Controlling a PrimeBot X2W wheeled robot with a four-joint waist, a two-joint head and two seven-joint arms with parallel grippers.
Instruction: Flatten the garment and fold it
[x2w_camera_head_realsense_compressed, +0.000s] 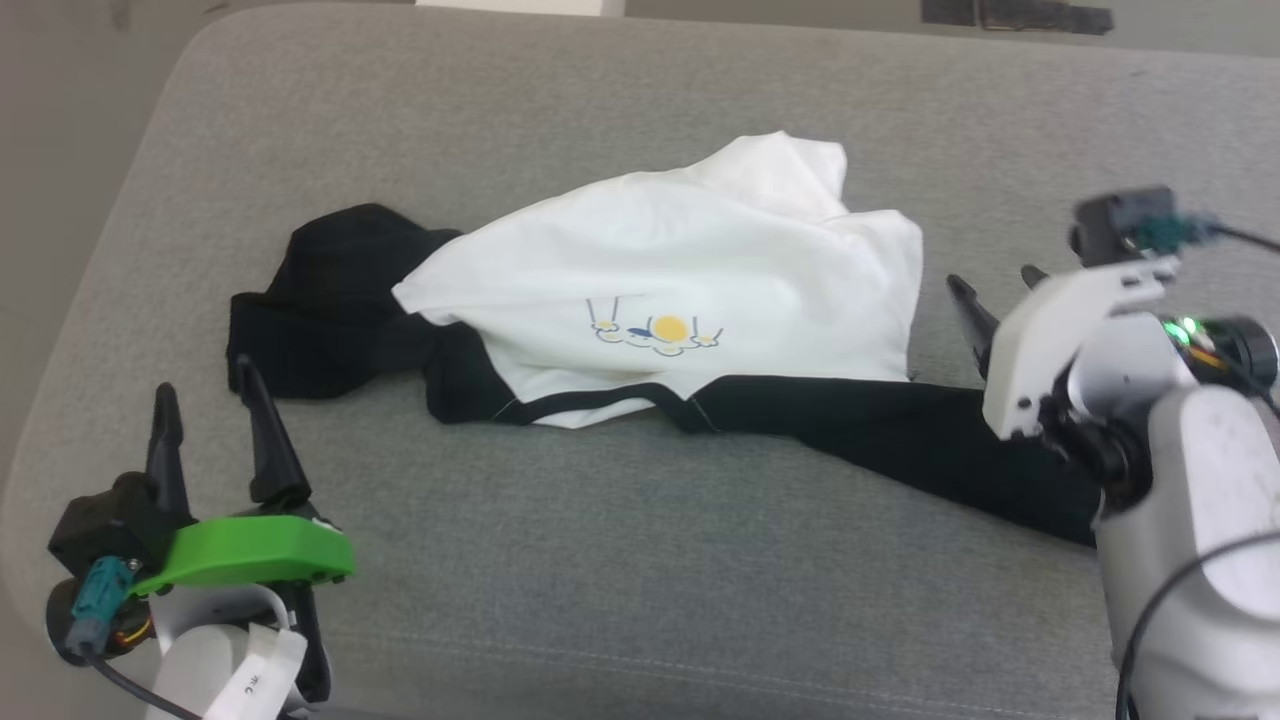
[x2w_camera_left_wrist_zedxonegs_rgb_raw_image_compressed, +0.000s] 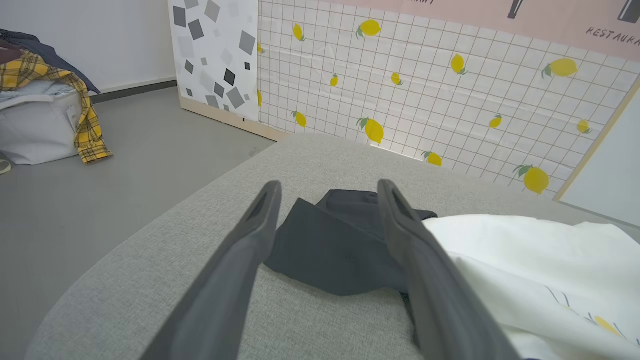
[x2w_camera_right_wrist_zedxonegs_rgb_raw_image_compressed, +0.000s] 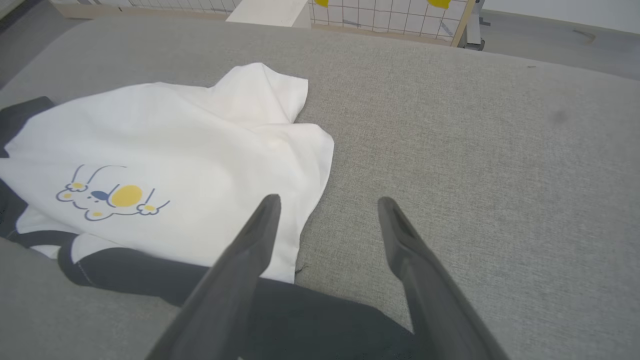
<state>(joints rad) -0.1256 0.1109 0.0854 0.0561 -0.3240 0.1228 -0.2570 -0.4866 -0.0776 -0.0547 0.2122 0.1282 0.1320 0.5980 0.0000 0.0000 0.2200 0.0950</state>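
Observation:
The garment (x2w_camera_head_realsense_compressed: 690, 270) lies crumpled on the grey cushion (x2w_camera_head_realsense_compressed: 600, 560): white body with a small yellow-and-blue print, one black sleeve bunched at the left, the other stretched out to the right. My left gripper (x2w_camera_head_realsense_compressed: 205, 378) stands open at the lower left, just short of the bunched black sleeve (x2w_camera_left_wrist_zedxonegs_rgb_raw_image_compressed: 330, 245), holding nothing. At the right, my right gripper (x2w_camera_head_realsense_compressed: 990, 285) is open too, over the long black sleeve (x2w_camera_right_wrist_zedxonegs_rgb_raw_image_compressed: 300, 320) and beside the white hem (x2w_camera_right_wrist_zedxonegs_rgb_raw_image_compressed: 310, 165). Nothing sits between its fingers (x2w_camera_right_wrist_zedxonegs_rgb_raw_image_compressed: 260, 235).
The cushion's left edge drops to a grey floor (x2w_camera_left_wrist_zedxonegs_rgb_raw_image_compressed: 125, 160). A white bag draped with a yellow plaid cloth (x2w_camera_left_wrist_zedxonegs_rgb_raw_image_compressed: 45, 115) stands on that floor. A lemon-patterned grid panel (x2w_camera_left_wrist_zedxonegs_rgb_raw_image_compressed: 425, 85) rises behind the cushion.

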